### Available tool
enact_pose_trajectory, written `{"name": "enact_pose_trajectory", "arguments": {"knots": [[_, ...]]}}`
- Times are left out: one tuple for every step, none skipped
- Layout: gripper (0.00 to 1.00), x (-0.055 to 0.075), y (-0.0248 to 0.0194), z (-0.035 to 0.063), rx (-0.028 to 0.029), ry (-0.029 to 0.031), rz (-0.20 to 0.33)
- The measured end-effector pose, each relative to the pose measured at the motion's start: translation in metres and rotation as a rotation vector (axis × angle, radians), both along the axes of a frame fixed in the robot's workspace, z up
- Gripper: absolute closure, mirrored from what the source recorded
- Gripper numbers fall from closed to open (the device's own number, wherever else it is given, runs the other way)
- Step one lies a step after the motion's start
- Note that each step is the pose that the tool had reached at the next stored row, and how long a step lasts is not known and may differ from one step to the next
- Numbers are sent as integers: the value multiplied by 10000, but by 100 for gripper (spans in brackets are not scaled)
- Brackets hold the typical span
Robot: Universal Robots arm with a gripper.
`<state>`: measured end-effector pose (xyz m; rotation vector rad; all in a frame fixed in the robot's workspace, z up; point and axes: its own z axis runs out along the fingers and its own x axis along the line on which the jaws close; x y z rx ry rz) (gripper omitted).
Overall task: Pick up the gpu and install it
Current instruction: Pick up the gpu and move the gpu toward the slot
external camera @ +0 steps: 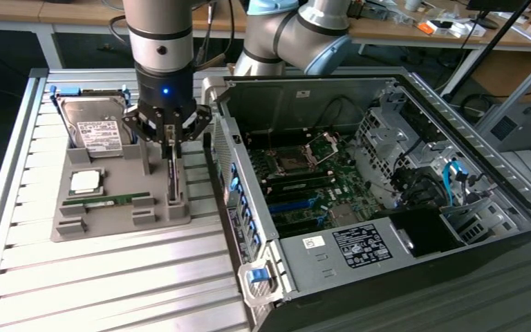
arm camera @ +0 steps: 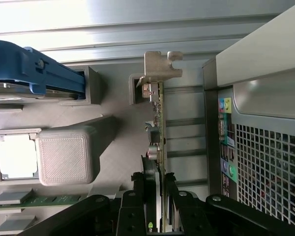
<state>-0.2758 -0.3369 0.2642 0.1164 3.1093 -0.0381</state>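
Note:
The gpu [external camera: 172, 174] is a thin dark card standing on edge in a slot of the grey holder tray [external camera: 108, 218], at the side nearest the computer case. My gripper [external camera: 168, 138] reaches straight down over it. In the wrist view the card [arm camera: 159, 123] runs away from the gripper [arm camera: 154, 186] to its silvery bracket [arm camera: 160, 66], which sits by a holder block. The two black fingers [arm camera: 137, 184] press against both faces of the card, so the gripper is shut on it. The card's lower edge looks seated in the holder.
The open computer case [external camera: 404, 228] lies at the exterior view's right, its motherboard [external camera: 303, 173] exposed. Its rear panel [arm camera: 265, 147] is close beside the card. The tray also holds a hard drive [external camera: 95, 128], a processor [external camera: 86, 181] and a green memory stick [external camera: 108, 199].

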Motion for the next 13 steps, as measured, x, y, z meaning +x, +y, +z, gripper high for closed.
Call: {"name": "enact_pose_trajectory", "arguments": {"knots": [[73,0,0,4,0,0,0],[73,0,0,8,0,-1,0],[73,0,0,12,0,0,0],[73,0,0,16,1,-1,0],[73,0,0,21,1,-1,0],[73,0,0,26,0,0,0],[73,0,0,30,1,-1,-1],[73,0,0,32,1,-1,0],[73,0,0,35,1,-1,0],[73,0,0,40,0,0,-1],[73,0,0,42,1,-2,0],[73,0,0,44,1,-1,0],[73,0,0,46,0,-1,0]]}}
